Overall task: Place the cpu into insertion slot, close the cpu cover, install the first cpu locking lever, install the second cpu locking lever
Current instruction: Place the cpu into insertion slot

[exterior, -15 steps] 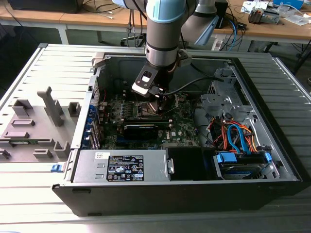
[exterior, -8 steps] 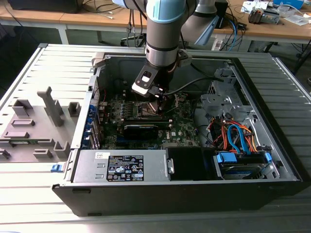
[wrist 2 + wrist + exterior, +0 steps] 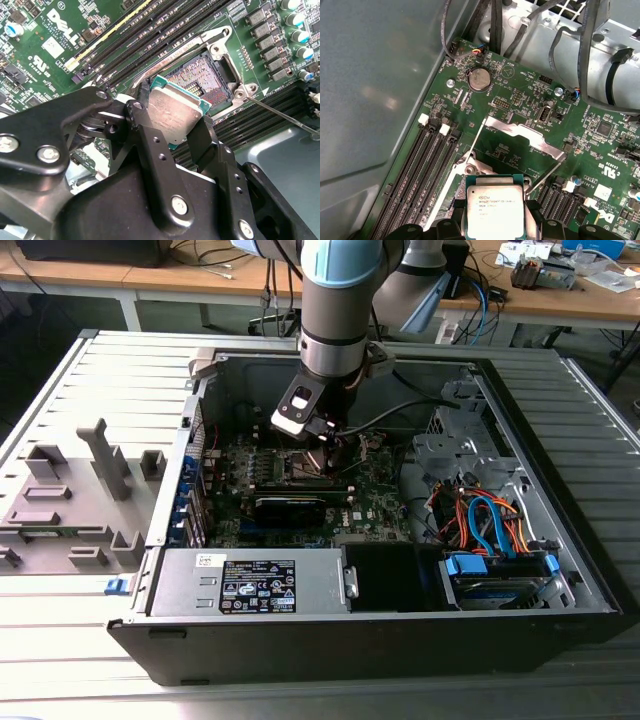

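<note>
Claw [image 3: 172,131] pinched chip [image 3: 176,107] by two side edges | chip hung just over open socket [image 3: 202,82] | looked light, stiff, easy to break.

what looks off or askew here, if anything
Nothing looks damaged or spilled. The cpu is held tilted in the hand, over the open insertion slot rather than seated flat in it.

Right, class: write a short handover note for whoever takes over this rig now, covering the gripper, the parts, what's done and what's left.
Gripper: shut on the cpu, held tilted just over the open insertion slot.
cpu cover: raised open.
Done: cpu gripped and at the slot.
Left: cpu not seated, cover not closed, neither locking lever latched.
</note>
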